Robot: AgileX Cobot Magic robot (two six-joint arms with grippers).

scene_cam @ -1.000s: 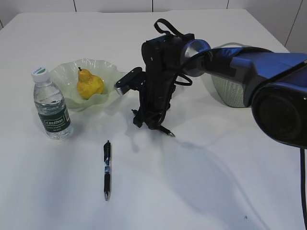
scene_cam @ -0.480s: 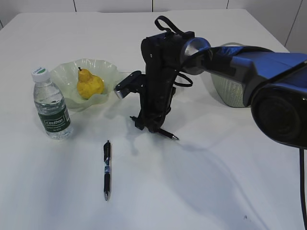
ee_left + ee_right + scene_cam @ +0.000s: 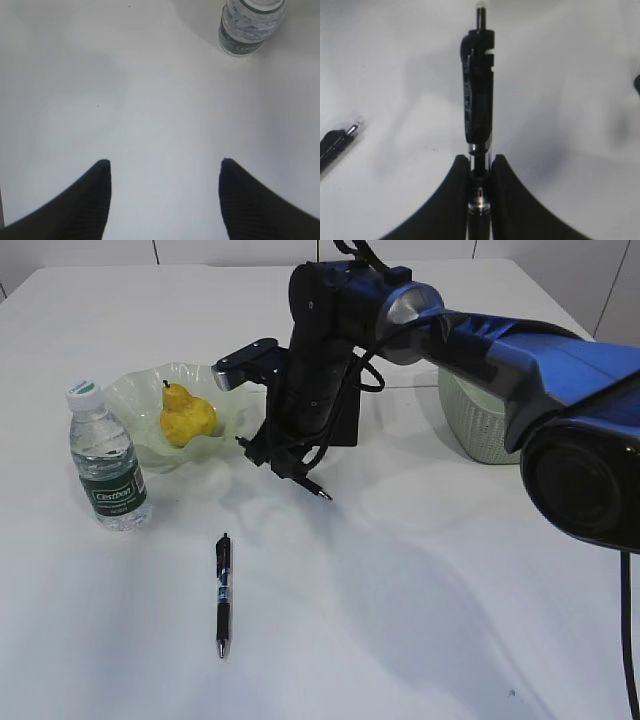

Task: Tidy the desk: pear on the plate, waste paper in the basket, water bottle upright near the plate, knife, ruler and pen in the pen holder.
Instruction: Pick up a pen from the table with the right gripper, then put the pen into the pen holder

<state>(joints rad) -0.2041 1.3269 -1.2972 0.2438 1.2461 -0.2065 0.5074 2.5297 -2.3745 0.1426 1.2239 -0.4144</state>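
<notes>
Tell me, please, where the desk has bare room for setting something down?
The whole near-right desk, right of the lying pen, is bare, as is the far strip behind the plate. It is crowded at mid-left: water bottle, plate with pear, and the right gripper holding another pen.

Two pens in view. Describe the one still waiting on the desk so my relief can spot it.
Start at the upright water bottle on the desk's left. Right of and nearer than it, a black pen lies alone, untouched. The other pen is pinched in the right gripper, above the desk.

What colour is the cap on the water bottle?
White, seen best in the exterior view on the water bottle; its cap sits on top.
</notes>
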